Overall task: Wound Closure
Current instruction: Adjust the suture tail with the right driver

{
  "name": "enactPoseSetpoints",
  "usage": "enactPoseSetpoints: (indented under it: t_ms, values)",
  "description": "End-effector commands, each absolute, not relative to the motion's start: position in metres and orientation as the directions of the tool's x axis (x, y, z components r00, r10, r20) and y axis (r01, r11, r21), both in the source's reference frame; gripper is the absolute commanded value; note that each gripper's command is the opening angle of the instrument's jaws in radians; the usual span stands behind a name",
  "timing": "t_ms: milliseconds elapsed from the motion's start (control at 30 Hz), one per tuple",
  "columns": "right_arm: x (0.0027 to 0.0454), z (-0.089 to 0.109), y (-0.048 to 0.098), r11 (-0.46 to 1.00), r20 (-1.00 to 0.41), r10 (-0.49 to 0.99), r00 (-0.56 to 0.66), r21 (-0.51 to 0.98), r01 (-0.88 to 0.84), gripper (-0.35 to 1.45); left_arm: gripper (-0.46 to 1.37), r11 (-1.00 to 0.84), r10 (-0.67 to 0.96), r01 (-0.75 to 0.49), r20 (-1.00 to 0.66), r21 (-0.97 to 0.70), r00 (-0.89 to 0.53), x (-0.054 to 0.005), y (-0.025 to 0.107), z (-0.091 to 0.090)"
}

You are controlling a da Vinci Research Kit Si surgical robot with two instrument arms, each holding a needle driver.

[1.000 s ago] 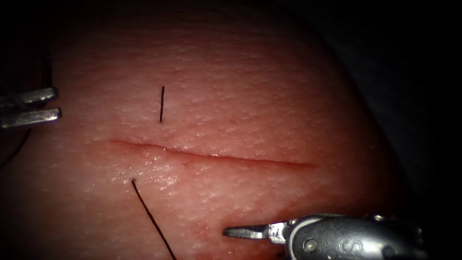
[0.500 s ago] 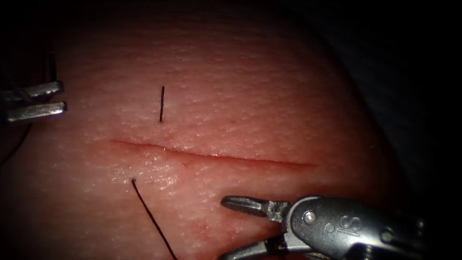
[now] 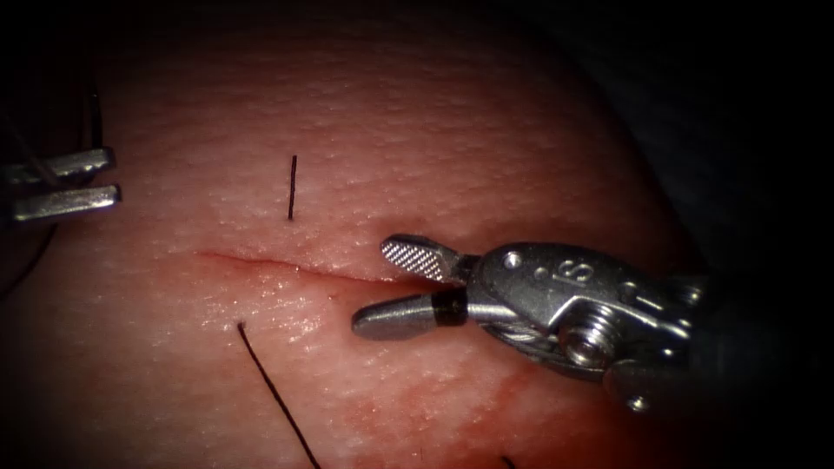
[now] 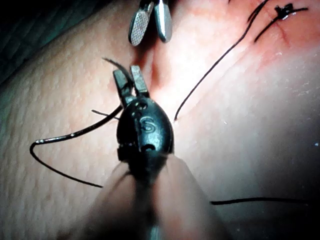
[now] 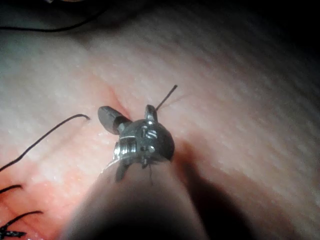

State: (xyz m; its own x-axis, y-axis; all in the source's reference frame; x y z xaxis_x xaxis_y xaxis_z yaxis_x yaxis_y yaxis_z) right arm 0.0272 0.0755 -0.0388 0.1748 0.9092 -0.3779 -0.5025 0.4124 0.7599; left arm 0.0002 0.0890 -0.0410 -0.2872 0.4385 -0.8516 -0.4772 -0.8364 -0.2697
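Position of the right arm's steel needle-driver tool [image 3: 372, 287]: directly over the thin reddish cut [image 3: 261, 262] in the pale pink pork-belly tissue [image 3: 478, 156], jaws spread wide, one to either side of the cut line, nothing between them.

The left arm's steel tool [image 3: 115, 179] sat well apart from the right tool, off the cut's left end. In the left wrist view its jaws appeared pressed together on the thin dark curved needle [image 4: 75, 133], with the tip section just past the jaws and most of the curve trailing out to one side. The needle lay clear of the tissue.

A short black thread end [image 3: 292, 187] stood in the tissue ahead of the right jaw tips and beyond the cut. A longer black thread strand [image 3: 269, 391] left the tissue ahead of the same tips on the nearer side. The short end's long axis ran across the cut, roughly at right angles to the right jaws' own axis. The right tool was judged the nearer arm to both. Red fluid [image 3: 452, 408] stained the tissue beneath the right tool's wrist.
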Motion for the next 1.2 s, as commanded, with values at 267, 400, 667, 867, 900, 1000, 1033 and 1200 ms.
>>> enactPoseSetpoints:
  t_ms: [267,400,667,867,900,1000,1033,1200]
  values:
    - [0.0301,-0.033,0.079,0.351,-0.345,0.931,0.118,0.763,-0.542,0.96,-0.35,-0.840,0.439,-0.467,-0.852,-0.275,-0.287,0.0000,0.089,-0.041]
    - [0.0312,-0.031,0.080,0.356,-0.359,0.927,0.110,0.749,-0.558,0.97,-0.35,-0.840,0.439,-0.467,-0.852,-0.275,-0.287,0.0000,0.089,-0.041]
    - [0.0323,-0.025,0.079,0.308,-0.321,0.943,0.086,0.745,-0.592,0.97,-0.35,-0.840,0.439,-0.467,-0.852,-0.275,-0.287,0.0000,0.089,-0.041]
    - [0.0328,-0.024,0.079,0.290,-0.310,0.948,0.073,0.748,-0.597,0.97,-0.35,-0.841,0.439,-0.465,-0.852,-0.277,-0.286,0.0000,0.089,-0.041]
    - [0.0329,-0.024,0.079,0.290,-0.307,0.949,0.076,0.748,-0.597,0.96,-0.35,-0.841,0.439,-0.465,-0.852,-0.277,-0.286,0.0000,0.089,-0.041]
    - [0.0333,-0.024,0.079,0.287,-0.307,0.949,0.069,0.751,-0.594,0.95,-0.35,-0.841,0.439,-0.465,-0.852,-0.277,-0.286,0.0000,0.089,-0.041]
    - [0.0335,-0.025,0.079,0.281,-0.300,0.951,0.068,0.756,-0.591,0.94,-0.35,-0.847,0.429,-0.461,-0.854,-0.267,-0.294,0.0001,0.089,-0.041]
    - [0.0345,-0.025,0.079,0.278,-0.291,0.954,0.073,0.765,-0.581,0.94,-0.35,-0.848,0.432,-0.459,-0.849,-0.267,-0.304,0.0001,0.088,-0.041]
